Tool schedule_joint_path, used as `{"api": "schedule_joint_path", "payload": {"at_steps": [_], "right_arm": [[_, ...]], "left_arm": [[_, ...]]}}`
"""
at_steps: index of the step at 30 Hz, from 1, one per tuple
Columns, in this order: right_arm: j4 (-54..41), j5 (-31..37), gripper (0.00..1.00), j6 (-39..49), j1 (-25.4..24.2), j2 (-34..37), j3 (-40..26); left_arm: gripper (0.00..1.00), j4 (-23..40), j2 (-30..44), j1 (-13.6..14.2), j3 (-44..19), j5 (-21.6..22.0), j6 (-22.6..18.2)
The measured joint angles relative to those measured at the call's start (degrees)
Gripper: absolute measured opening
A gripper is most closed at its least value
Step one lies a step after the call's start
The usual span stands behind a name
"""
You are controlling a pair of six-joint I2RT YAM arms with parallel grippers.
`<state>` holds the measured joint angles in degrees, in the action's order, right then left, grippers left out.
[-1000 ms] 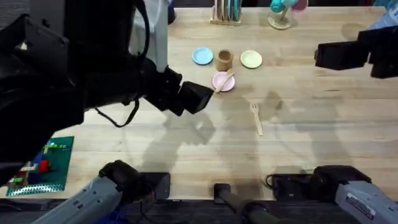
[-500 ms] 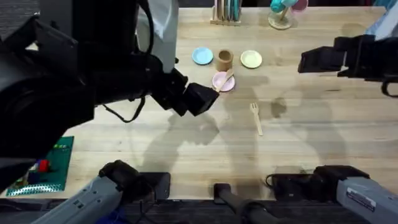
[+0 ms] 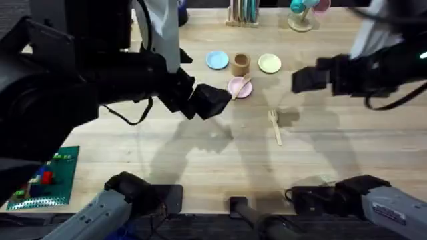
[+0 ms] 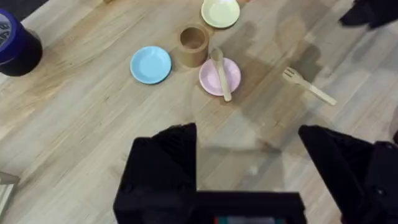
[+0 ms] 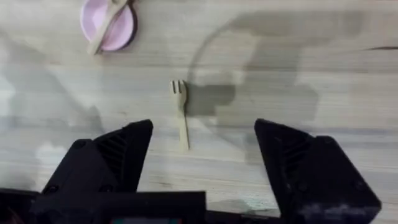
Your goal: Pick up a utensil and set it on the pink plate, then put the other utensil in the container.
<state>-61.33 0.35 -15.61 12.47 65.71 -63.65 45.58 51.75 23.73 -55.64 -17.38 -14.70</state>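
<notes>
Both tools hang wide apart and empty above the worktop (image 3: 333, 160): the right tool (image 5: 202, 165) well above and to the right of the wooden fork (image 5: 181, 114), the left tool (image 4: 249, 165) short of the pink plate (image 4: 231, 73) bearing the wooden spoon (image 4: 221, 71), beside the brown cup (image 4: 193, 45).

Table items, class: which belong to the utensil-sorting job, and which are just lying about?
Job:
wooden spoon, lying across the pink plate
wooden fork, flat on the table
brown cup

Lying about:
light blue plate
pale yellow plate
green board
</notes>
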Motion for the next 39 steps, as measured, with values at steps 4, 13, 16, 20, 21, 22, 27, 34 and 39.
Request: {"api": "schedule_joint_path", "payload": {"at_steps": [4, 13, 16, 20, 21, 22, 27, 34, 39], "right_arm": [[4.0, 0.5, 0.997, -1.8, 4.1, 0.1, 4.7], [7.8, 1.0, 0.998, -4.2, 11.3, 3.1, 10.0], [9.5, 1.0, 0.998, -4.8, 12.2, 6.0, 10.1], [11.0, 1.0, 0.998, -5.3, 13.7, 10.8, 10.1], [10.9, 1.0, 0.996, -5.5, 14.1, 12.1, 10.1], [10.8, 1.0, 0.997, -5.6, 14.6, 13.3, 10.1], [11.7, 1.0, 0.993, -6.2, 16.3, 17.5, 10.3], [15.0, 0.9, 0.997, -7.4, 16.4, 18.3, 13.3], [15.9, 0.9, 0.998, -7.8, 16.4, 18.3, 14.9]], "left_arm": [[0.993, 0.0, 0.0, 0.0, 0.0, -0.4, -0.5], [0.994, 0.0, 0.0, 0.0, 0.0, -0.9, -1.0], [0.993, 0.1, 0.0, 0.0, 0.0, -0.9, -1.1], [0.993, 0.5, 0.0, 0.0, 0.0, -0.9, -1.2], [0.993, 0.5, 0.0, 0.0, 0.0, -0.9, -1.2], [0.993, 0.5, 0.0, 0.0, 0.0, -0.9, -1.2], [0.993, 0.5, 0.0, 0.0, 0.0, -0.9, -1.2], [0.994, 0.5, 0.0, 0.0, 0.0, -0.9, -1.2], [0.994, 0.5, 0.0, 0.0, 0.0, -0.9, -1.2]]}}
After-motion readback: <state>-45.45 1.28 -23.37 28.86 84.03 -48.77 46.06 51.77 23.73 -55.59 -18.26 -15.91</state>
